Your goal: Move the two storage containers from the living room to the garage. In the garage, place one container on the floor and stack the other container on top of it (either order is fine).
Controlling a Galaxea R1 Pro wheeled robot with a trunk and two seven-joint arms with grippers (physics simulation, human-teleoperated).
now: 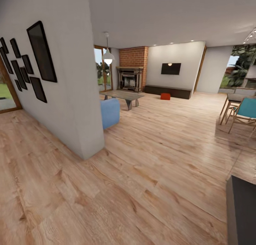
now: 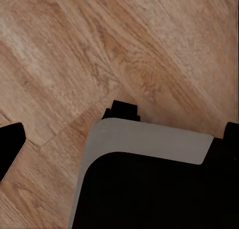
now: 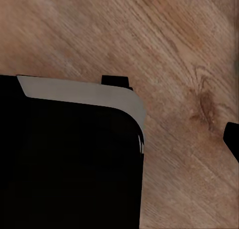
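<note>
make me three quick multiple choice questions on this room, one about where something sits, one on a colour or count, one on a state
1. Where is the orange-red bin?
A. on the wood floor in front of the low dark cabinet under the TV
B. on the coffee table
C. on the blue sofa

2. What colour is the chair at the right edge?
A. red
B. teal
C. white

3. What state is the hanging lamp in?
A. lit
B. dark
C. lying on the floor

Answers:
1. A, it sits on the wood floor just before the cabinet below the TV.
2. B, its seat and back are teal.
3. A, its shade glows bright white.
</note>
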